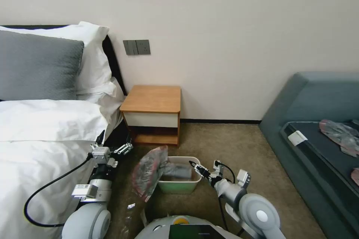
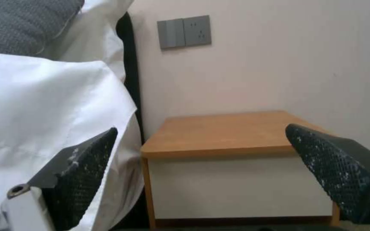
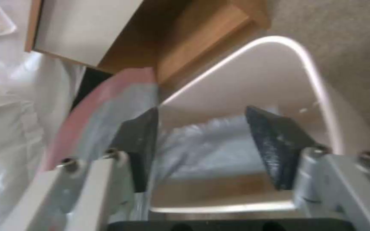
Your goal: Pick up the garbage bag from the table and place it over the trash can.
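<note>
Right gripper [image 1: 192,164] hangs over the near right edge of the trash can [image 1: 175,186], fingers [image 3: 275,144] spread apart with nothing between them. Just beyond its tips lies the garbage bag [image 1: 151,171]: one end is down inside the bin, and the rest runs up and out over the left rim, its long axis slanting from the bin's middle toward the bed [image 1: 41,145], pink-red rim outermost. Left gripper [image 1: 116,149] sits released too, beside the bed and apart from the bag, aimed at the table [image 1: 153,99] further back against the wall.
</note>
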{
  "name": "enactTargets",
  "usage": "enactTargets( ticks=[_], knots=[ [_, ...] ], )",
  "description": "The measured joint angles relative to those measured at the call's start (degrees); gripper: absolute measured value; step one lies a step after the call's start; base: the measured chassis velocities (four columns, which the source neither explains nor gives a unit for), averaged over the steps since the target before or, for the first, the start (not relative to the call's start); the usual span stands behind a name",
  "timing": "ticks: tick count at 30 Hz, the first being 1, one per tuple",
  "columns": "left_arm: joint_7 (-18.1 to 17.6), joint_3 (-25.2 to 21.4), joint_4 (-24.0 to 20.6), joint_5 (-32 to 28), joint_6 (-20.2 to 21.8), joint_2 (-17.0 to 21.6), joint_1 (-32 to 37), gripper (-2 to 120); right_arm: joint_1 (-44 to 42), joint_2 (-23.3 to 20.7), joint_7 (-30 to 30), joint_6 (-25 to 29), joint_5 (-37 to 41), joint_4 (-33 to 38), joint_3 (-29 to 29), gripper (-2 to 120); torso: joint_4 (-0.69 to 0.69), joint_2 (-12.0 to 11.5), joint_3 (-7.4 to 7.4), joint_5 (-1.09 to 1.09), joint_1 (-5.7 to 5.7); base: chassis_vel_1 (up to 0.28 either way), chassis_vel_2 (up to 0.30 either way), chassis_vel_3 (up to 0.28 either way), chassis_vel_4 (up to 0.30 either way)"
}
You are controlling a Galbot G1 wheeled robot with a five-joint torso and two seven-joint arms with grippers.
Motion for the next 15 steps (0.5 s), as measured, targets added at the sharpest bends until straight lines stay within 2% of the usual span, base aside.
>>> enactTargets(
  ticks=[3, 4, 7, 8, 13, 15],
  knots=[
    [-0.4, 0.5, -0.2, 0.0, 1.4, 0.0, 0.2, 100, -1.0, 0.3, 0.3, 0.2, -0.8, 1.1, 0.9, 72, 0.00, 0.0, 0.00, 0.00, 0.00, 0.000, 0.000, 0.000, 0.000],
    [-0.4, 0.7, -0.3, 0.6, 1.9, -0.1, 0.4, 100, -1.1, 0.5, 0.3, 0.7, -2.2, 1.7, 1.0, 81, 0.00, 0.0, 0.00, 0.00, 0.00, 0.000, 0.000, 0.000, 0.000],
    [-0.4, 1.0, -0.3, 1.3, 2.2, -0.1, 0.7, 100, -1.1, 0.7, 0.3, 1.3, -4.4, 2.0, 0.7, 86, 0.00, 0.0, 0.00, 0.00, 0.00, 0.000, 0.000, 0.000, 0.000],
    [-0.4, 1.2, -0.2, 2.0, 2.3, -0.1, 1.0, 100, -0.9, 0.9, 0.3, 1.7, -5.4, 2.1, 0.4, 93, 0.00, 0.0, 0.00, 0.01, 0.00, 0.000, 0.000, 0.000, 0.000],
    [-0.3, 2.1, 0.2, 4.5, 2.9, 0.0, 1.8, 100, -0.7, 1.5, 0.3, 2.1, -6.1, 2.3, -0.2, 99, 0.01, 0.0, 0.00, 0.00, 0.00, 0.000, 0.000, 0.000, 0.000],
    [-0.4, 4.9, 1.0, 7.2, 3.1, 0.7, 2.9, 98, -0.4, 2.1, 0.3, 2.2, -6.3, 2.3, -0.6, 100, 0.00, 0.0, 0.00, -0.01, 0.00, 0.000, 0.000, 0.000, 0.000]
  ],
)
